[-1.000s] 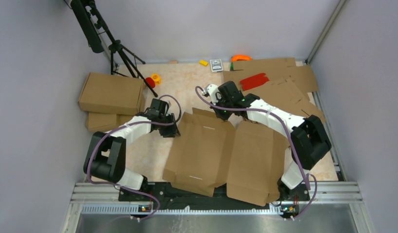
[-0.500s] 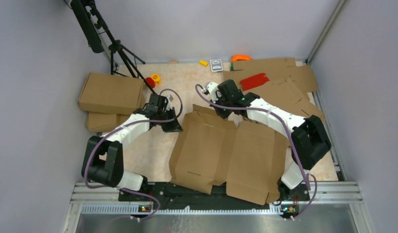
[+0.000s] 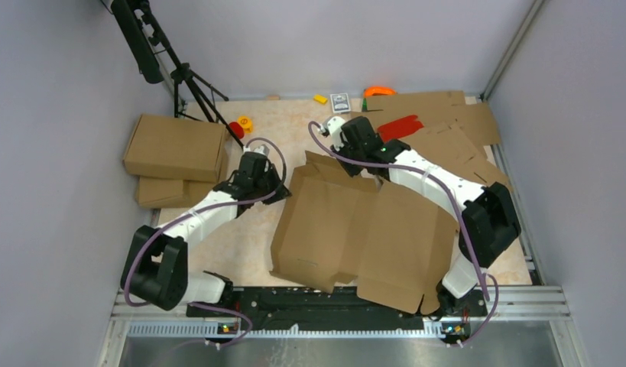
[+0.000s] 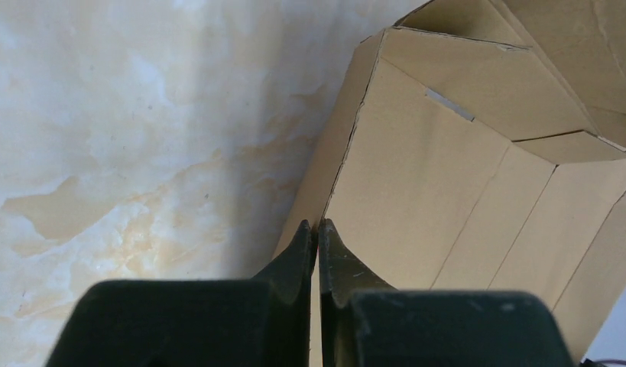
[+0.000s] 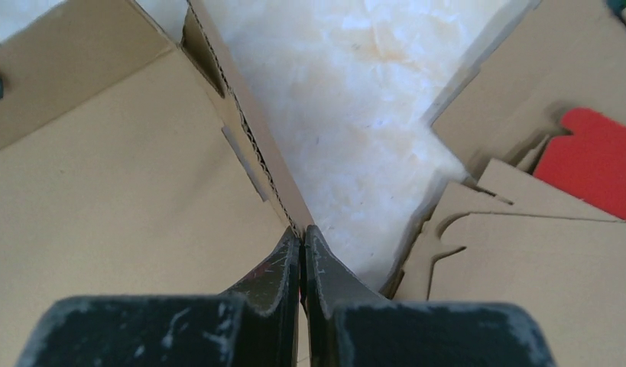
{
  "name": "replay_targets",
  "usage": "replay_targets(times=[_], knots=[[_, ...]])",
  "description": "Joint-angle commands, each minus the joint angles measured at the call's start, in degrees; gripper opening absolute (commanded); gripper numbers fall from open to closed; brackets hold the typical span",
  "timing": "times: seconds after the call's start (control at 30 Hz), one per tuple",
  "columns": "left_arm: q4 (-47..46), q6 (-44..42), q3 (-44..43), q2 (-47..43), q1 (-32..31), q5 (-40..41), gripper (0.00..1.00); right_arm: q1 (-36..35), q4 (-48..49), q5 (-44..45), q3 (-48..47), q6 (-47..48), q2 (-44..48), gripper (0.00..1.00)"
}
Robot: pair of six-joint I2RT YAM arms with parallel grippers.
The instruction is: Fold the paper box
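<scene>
The paper box (image 3: 348,229) is a brown cardboard blank spread across the middle of the table, its far and left panels raised. My left gripper (image 3: 281,189) is shut on the blank's left side flap; the left wrist view shows the two fingers (image 4: 317,229) pinching the thin edge of the paper box (image 4: 447,191). My right gripper (image 3: 354,160) is shut on the far flap. In the right wrist view its fingers (image 5: 303,233) clamp the corrugated edge of the paper box (image 5: 103,191), which stands up from the table.
Two closed cardboard boxes (image 3: 176,145) are stacked at the left. Flat cardboard sheets (image 3: 447,130) with a red piece (image 3: 399,126) on them are heaped at the back right. A tripod (image 3: 187,80) stands back left. Small items (image 3: 340,102) lie along the far edge.
My left gripper has closed on the left flap. Both grippers have moved toward the far side, dragging the blank with them and lifting its far and left panels.
</scene>
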State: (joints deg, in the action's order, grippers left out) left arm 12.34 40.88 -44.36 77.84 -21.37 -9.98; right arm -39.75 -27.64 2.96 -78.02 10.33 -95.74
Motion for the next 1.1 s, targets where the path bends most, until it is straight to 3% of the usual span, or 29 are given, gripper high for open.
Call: replay_targets(times=[0.0, 0.17, 0.4, 0.53, 0.77, 0.97, 1.07], knots=[[-11.67, 2.54, 0.29, -2.83, -1.8, 5.83, 0.0, -1.12, 2.07, 2.49, -5.02, -2.34, 2.26, 0.0], [-17.82, 0.84, 1.18, -4.09, -2.26, 6.87, 0.0, -1.12, 1.43, 2.9, -8.44, -1.99, 2.41, 0.0], [-31.62, -2.68, 9.04, -10.59, -4.91, 15.36, 0.0, -1.25, 0.67, 1.3, -13.42, -2.45, 4.41, 0.0], [-39.53, -6.09, 15.13, -13.65, -8.98, 21.06, 0.0, -2.41, 4.24, -1.03, -10.61, -0.79, 7.52, 0.0], [-55.57, -8.1, 24.52, -18.65, -14.16, 30.11, 0.0, -5.98, 10.91, 2.66, -5.54, 3.31, 12.58, 0.0], [-55.1, -8.78, 22.73, -17.88, -15.72, 33.39, 0.0, -7.53, 12.19, 4.52, -7.86, 7.17, 13.1, 0.0], [-62.3, -11.26, 24.34, -16.96, -16.67, 31.95, 0.0, -8.33, 15.96, 6.95, -6.1, 9.8, 14.19, 0.0]])
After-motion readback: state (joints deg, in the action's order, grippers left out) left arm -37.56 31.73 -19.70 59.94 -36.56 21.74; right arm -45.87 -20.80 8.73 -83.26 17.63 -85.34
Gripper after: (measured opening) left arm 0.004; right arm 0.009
